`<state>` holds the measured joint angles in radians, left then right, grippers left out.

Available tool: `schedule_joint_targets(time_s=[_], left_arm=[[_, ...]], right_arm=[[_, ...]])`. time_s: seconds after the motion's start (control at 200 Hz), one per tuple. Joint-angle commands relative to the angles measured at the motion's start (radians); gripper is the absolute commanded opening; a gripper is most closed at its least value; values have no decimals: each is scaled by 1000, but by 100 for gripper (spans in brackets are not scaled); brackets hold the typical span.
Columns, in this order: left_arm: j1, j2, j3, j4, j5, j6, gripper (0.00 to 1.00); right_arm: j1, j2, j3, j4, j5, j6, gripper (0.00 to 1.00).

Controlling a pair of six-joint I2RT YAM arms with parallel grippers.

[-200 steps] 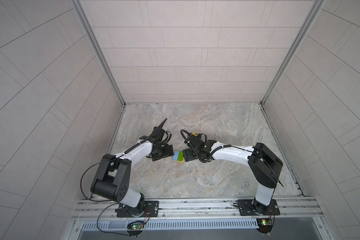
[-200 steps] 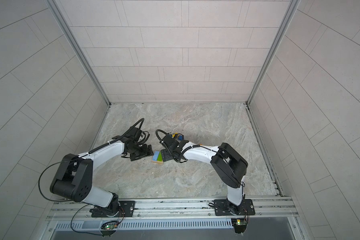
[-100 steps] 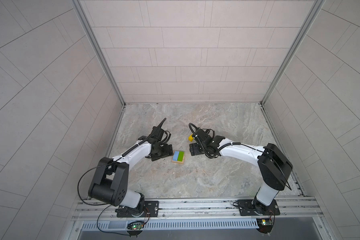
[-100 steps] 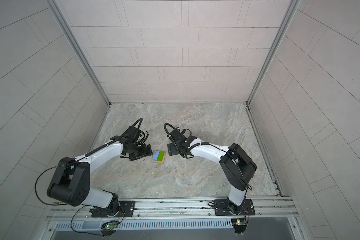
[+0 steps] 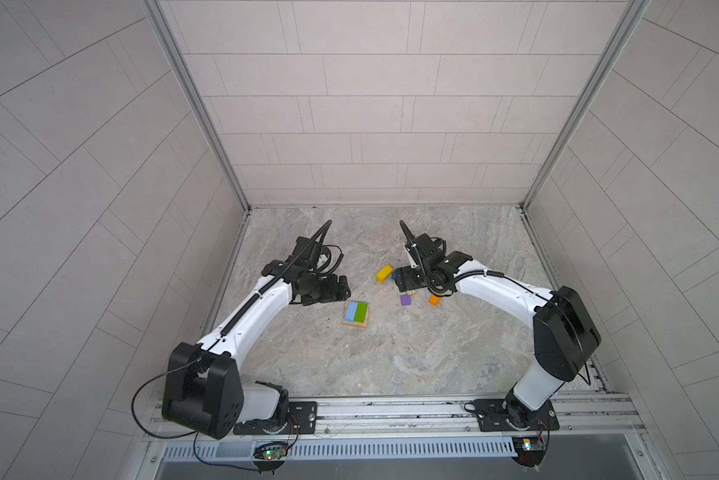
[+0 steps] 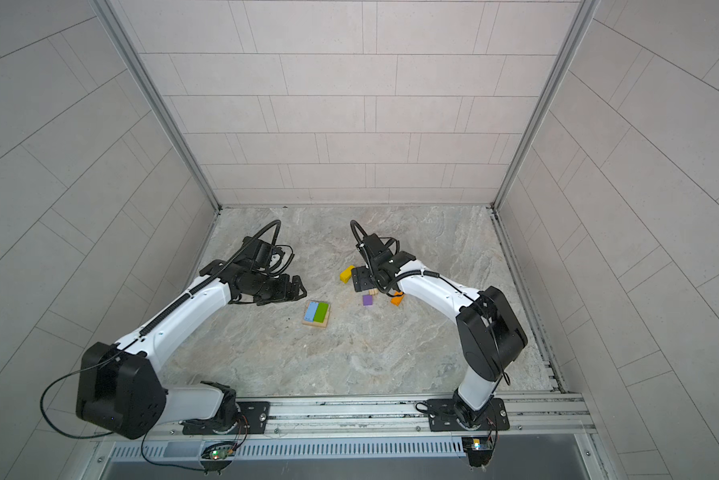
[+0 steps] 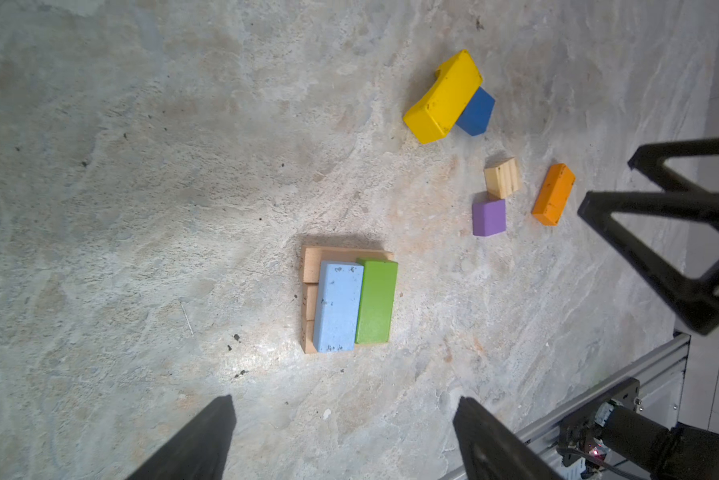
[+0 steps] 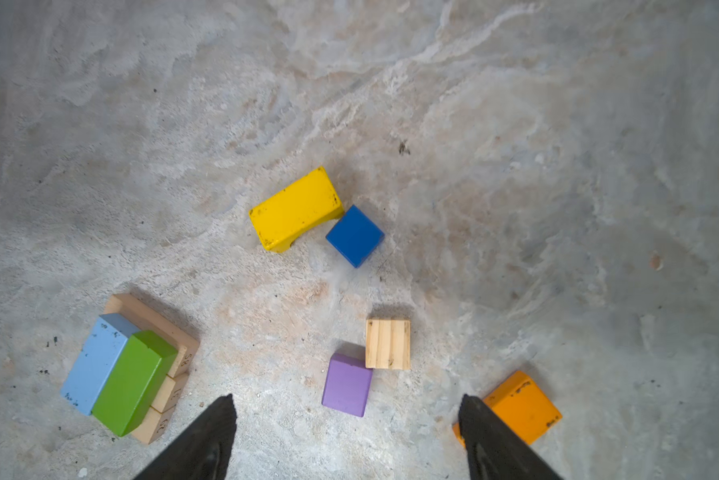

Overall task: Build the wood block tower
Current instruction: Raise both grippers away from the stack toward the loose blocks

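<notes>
Purple cube (image 8: 346, 384) lies just ahead of the wide, empty right gripper (image 8: 345, 398); left gripper (image 7: 345, 398), also wide, is farther.

Left arm (image 5: 262, 307) — elbow bent near its base, forearm sloping forward and inward toward the middle; left gripper (image 5: 342, 287) low over the surface (image 5: 391, 353), jaws spread wide. Right arm (image 5: 495, 286) — mirrored pose, forearm reaching inward from the opposite side; right gripper (image 5: 403, 282) tilted downward close to the surface, jaws likewise wide apart, fingertips (image 8: 220, 419) well separated in the wrist view.
</notes>
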<state>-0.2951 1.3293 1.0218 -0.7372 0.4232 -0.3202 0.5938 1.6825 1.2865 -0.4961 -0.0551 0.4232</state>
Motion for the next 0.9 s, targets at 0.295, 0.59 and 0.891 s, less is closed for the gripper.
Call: schedule_joint_targets(time_s=[0.295,0.59,0.891], left_arm=[[-9,4,29,57,47,-128,91],[-94,122,86,168,-39,-292,92],[-160,362,289,140,-91,-304,91]], right_arm=[[-50,48,166,-149,-65,-105,86],[-70,-45,98,-168,-83,-29,86],[-89,-208,-65,-163,-86,37,86]])
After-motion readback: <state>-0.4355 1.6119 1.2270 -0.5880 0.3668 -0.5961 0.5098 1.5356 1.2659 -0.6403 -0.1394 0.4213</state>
